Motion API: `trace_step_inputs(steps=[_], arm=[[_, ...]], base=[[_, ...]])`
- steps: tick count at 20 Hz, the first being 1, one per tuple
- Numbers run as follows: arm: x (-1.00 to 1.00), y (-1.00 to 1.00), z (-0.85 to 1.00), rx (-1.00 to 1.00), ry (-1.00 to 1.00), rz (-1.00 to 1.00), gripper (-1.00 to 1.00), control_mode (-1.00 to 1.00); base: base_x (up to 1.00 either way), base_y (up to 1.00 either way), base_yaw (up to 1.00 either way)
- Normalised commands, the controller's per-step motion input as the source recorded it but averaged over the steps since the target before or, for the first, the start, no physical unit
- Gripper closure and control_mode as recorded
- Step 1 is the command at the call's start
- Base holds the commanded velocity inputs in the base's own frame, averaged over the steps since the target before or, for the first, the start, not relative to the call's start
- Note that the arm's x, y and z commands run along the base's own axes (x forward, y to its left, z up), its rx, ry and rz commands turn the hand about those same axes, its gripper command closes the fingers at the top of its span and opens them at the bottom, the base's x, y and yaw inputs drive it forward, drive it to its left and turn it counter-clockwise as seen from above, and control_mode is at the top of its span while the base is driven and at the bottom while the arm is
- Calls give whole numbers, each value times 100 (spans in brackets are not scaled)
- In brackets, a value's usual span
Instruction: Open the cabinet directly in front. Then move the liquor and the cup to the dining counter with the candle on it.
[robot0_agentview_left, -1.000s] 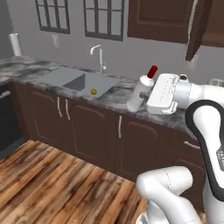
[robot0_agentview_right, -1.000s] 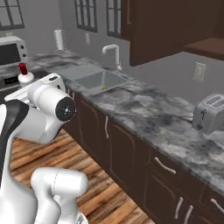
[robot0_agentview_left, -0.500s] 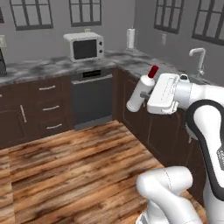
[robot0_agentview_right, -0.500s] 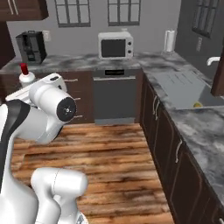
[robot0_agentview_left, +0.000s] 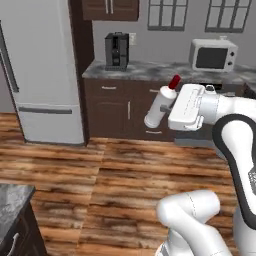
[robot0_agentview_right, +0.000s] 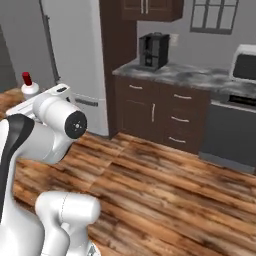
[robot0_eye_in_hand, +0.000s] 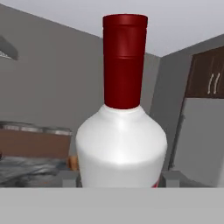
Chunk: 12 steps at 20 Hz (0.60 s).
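One liquor bottle, white-bodied with a red cap, is carried tilted in the air over the wooden floor, cap uppermost and leaning toward the back counter; in the right base view the liquor is seen above the white arm; in the hand view the liquor is seen from close up, shoulders wide, red neck rising toward the top edge.

One gripper is closed about the lower body of the bottle, jaws set partway apart at bottle width; grey finger pads are seen flanking the base of the bottle in the hand view.

One white refrigerator is set at the left, upright; one black coffee machine is placed on the marbled counter just beside it; one white microwave is placed further right on the same counter.

Beneath the counter, dark brown base cabinets with short silver handles are counted as one door and several drawers; one upper cabinet with two handles is mounted above; two windows are set in the grey wall.

One corner of a marbled counter end is seen at the lower left.
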Motion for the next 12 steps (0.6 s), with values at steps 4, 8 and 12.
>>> trace_step_inputs(steps=[4, 8, 12], arm=[[0, 0, 0, 0, 0, 0, 100, 100], [0, 0, 0, 0, 0, 0, 100, 100], [0, 0, 0, 0, 0, 0, 100, 100]], base=[[0, 19, 82], [0, 14, 80], [33, 6, 67]])
